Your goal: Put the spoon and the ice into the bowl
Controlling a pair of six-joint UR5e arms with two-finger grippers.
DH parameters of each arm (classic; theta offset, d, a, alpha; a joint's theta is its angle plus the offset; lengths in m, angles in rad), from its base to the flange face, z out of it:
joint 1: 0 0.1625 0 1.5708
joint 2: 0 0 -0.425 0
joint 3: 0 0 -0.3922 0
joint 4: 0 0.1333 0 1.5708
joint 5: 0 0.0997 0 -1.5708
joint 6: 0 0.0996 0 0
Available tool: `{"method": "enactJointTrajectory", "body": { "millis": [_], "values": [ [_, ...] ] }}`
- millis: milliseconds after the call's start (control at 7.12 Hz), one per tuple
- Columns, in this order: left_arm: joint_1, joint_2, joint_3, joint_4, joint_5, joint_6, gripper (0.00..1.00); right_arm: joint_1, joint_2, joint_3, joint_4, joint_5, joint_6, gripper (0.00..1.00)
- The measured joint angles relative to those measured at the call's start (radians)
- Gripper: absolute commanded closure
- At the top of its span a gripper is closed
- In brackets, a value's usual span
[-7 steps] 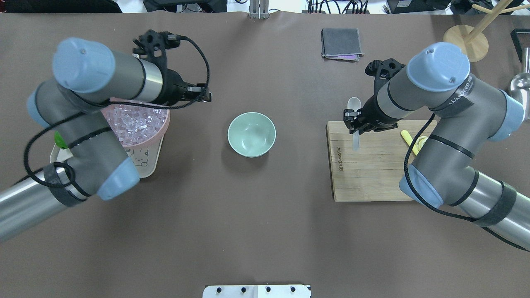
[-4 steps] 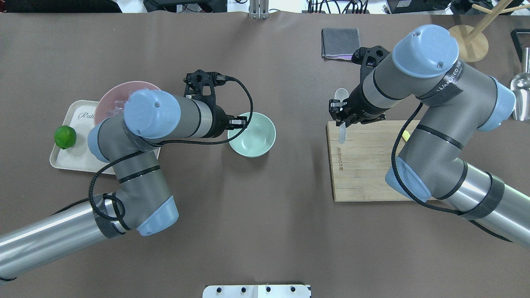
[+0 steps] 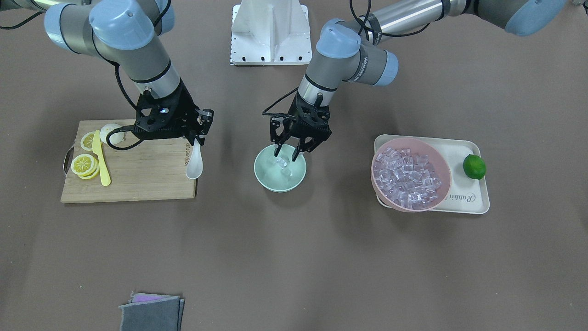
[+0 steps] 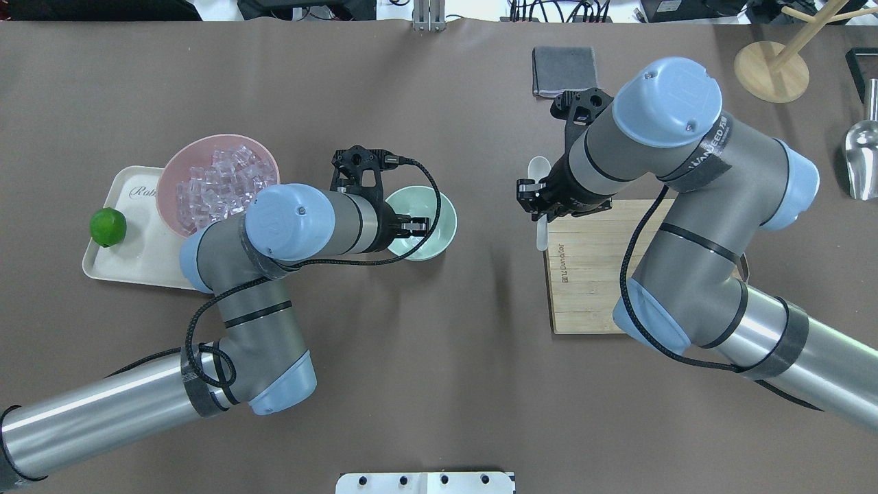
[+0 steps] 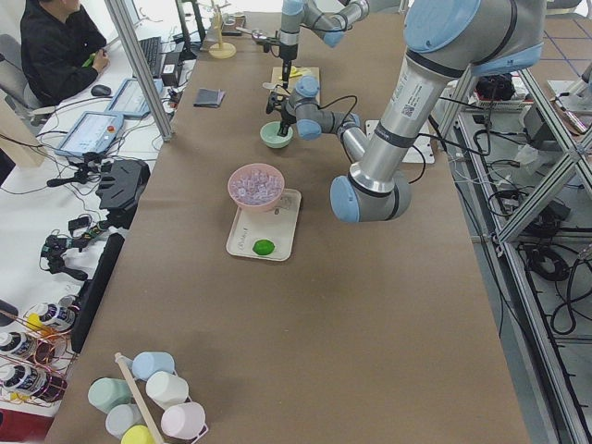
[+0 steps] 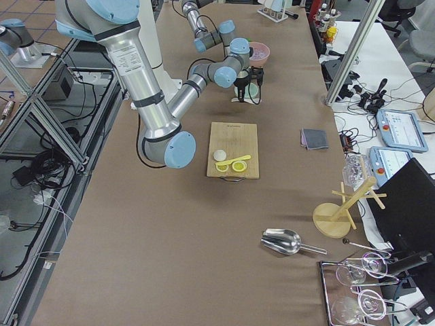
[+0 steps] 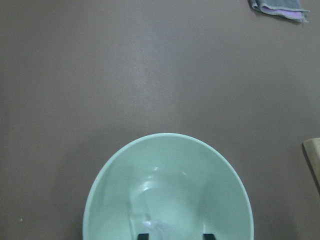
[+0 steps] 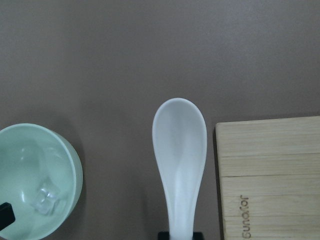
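The mint-green bowl (image 3: pixel 264 174) stands mid-table and also shows in the overhead view (image 4: pixel 442 219). My left gripper (image 3: pixel 288 156) hangs open just over the bowl, fingertips apart in the left wrist view (image 7: pixel 176 235). A clear ice cube (image 3: pixel 281 162) lies inside the bowl (image 7: pixel 165 170), as the right wrist view (image 8: pixel 47 200) also shows. More ice (image 3: pixel 409 179) fills the pink bowl (image 3: pixel 373 174). My right gripper (image 4: pixel 538 206) is shut on the handle of the white spoon (image 4: pixel 538 168), held in the air at the cutting board's edge, scoop pointing to the far side. The spoon (image 8: pixel 180 145) is apart from the bowl.
A wooden cutting board (image 3: pixel 147 179) carries lemon slices (image 3: pixel 84 164) and a yellow knife (image 3: pixel 102 161). The pink bowl and a lime (image 3: pixel 474 166) sit on a cream tray (image 3: pixel 468 200). A grey cloth (image 4: pixel 564 71), a wooden stand (image 4: pixel 772 68) and a metal scoop (image 4: pixel 861 165) lie at the far side.
My left arm swung from the pink bowl to over the mint bowl, and an ice cube now lies in it. My right gripper carried the spoon off the board toward the bowl.
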Motion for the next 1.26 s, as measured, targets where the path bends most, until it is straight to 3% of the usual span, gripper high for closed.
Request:
{"method": "enactJointTrajectory", "body": {
  "millis": [140, 421, 843, 1264],
  "values": [
    [-0.029, 0.016, -0.039, 0.008, -0.023, 0.026, 0.02, -0.025, 0.020, -0.001, -0.030, -0.019, 0.000, 1.00],
    [-0.169, 0.061, -0.105, 0.041, -0.180, 0.134, 0.02, -0.077, 0.068, -0.010, -0.078, -0.055, -0.001, 1.00],
    [-0.389, 0.137, -0.138, 0.054, -0.423, 0.307, 0.02, -0.122, 0.201, -0.138, -0.087, -0.088, 0.000, 1.00],
    [-0.491, 0.195, -0.145, 0.054, -0.512, 0.428, 0.02, -0.151, 0.302, -0.251, -0.082, -0.112, 0.015, 1.00]
  ]
}}
